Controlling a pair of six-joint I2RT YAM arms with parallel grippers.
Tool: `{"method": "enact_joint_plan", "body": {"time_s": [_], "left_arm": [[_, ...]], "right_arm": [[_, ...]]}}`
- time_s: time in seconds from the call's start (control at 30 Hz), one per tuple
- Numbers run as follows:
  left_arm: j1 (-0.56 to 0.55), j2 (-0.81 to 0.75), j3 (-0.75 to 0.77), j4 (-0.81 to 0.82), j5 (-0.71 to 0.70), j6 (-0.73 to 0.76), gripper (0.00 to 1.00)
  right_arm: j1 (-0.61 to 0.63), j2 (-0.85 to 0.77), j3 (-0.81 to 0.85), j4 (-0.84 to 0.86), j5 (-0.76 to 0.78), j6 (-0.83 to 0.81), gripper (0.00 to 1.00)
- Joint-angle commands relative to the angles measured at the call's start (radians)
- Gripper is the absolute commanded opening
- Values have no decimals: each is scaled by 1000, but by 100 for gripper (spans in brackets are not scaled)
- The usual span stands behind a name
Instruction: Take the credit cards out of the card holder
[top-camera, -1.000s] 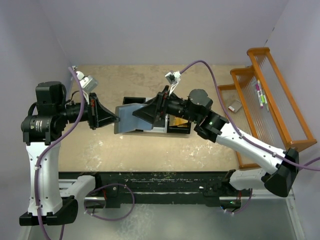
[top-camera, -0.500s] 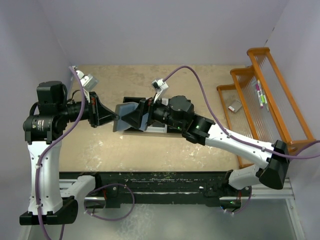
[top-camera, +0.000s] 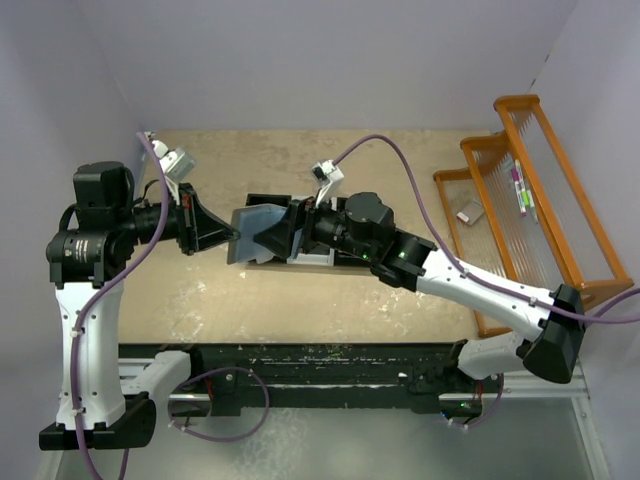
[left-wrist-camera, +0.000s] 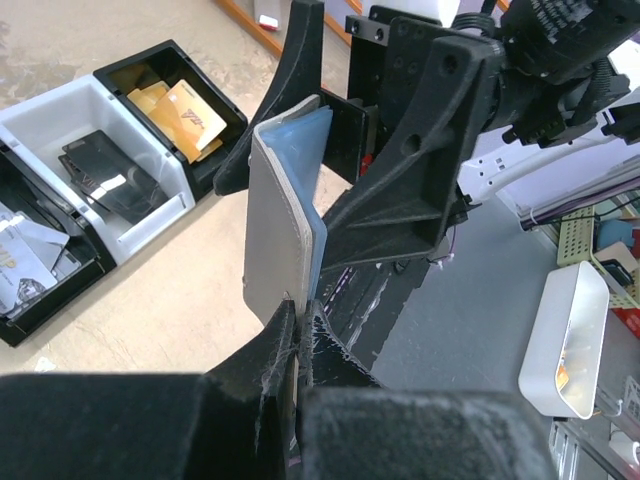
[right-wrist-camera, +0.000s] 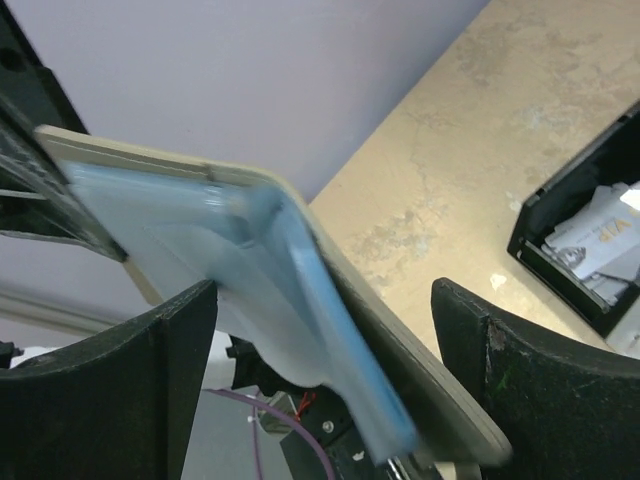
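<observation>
The grey card holder (top-camera: 252, 232) is held upright above the table, its blue-grey inner panel showing in the right wrist view (right-wrist-camera: 250, 290). My left gripper (top-camera: 236, 238) is shut on its left edge; in the left wrist view the fingers (left-wrist-camera: 270, 345) pinch its bottom edge (left-wrist-camera: 280, 230). My right gripper (top-camera: 268, 234) is open, one finger on each side of the holder's other edge, with its fingers (right-wrist-camera: 150, 360) apart from the holder. No card shows in the holder. Orange-gold credit cards (left-wrist-camera: 180, 110), black ones (left-wrist-camera: 100, 175) and white ones (left-wrist-camera: 20, 260) lie in the tray.
The black-and-white three-compartment tray (top-camera: 310, 258) sits under my right arm; its end with white cards shows in the right wrist view (right-wrist-camera: 600, 240). An orange rack (top-camera: 530, 190) with small items stands at the right edge. Purple walls close the back and sides.
My right gripper has moved down a little at the holder and now stands open around its free edge. My left gripper has kept still, holding the holder.
</observation>
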Motion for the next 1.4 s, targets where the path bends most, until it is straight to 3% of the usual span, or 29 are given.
{"method": "enact_joint_plan", "body": {"time_s": [0.0,0.1,0.2,0.4,0.73,1.03,1.17,1.27,1.37], "left_arm": [[-2,-13,34,41,65,-29,0],[-2,-15,38,38,62,-31,0],[-2,-16,43,33,49,-26,0],[-2,-9,41,31,19,-23,0],[-2,-5,48,29,-31,-25,0],[-2,-9,54,21,-105,3,0],[-2,-12,53,16,-80,10,0],[-2,-13,61,15,-24,2,0],[-2,-14,70,9,22,1,0]], "right_arm": [[-15,-49,-33,-32,10,23,88],[-26,-77,-51,-24,1,25,88],[-50,-123,-89,28,-69,24,96],[-100,-207,-232,286,-290,106,100],[-98,-131,-225,482,-320,172,100],[-80,-131,-217,438,-224,156,100],[-66,-101,-143,310,-176,117,100],[-66,-100,-139,248,-137,120,86],[-66,-110,-132,193,-151,134,60]]}}
